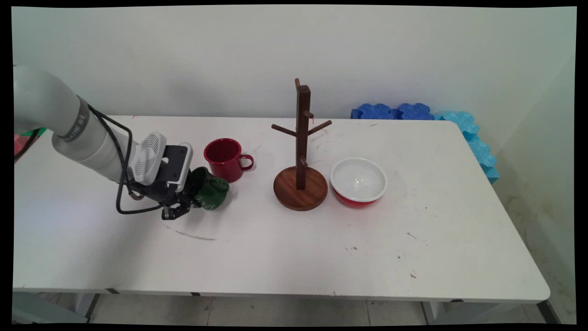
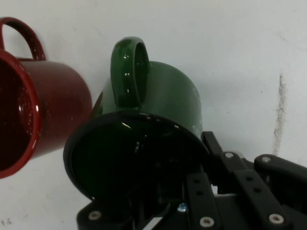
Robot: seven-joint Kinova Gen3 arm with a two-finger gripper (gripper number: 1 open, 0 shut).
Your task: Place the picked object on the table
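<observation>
Jaws (image 1: 183,202) apparently grip tilted green mug (image 1: 212,192); red mug (image 1: 226,159) beside

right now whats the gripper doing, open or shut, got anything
Gripper: shut on the rim of the green mug, which is tipped on its side beside the red mug.

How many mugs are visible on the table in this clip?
2. The red mug stands upright, left of the wooden mug tree. The green mug is tipped over just in front of it, its rim at the gripper.
</observation>
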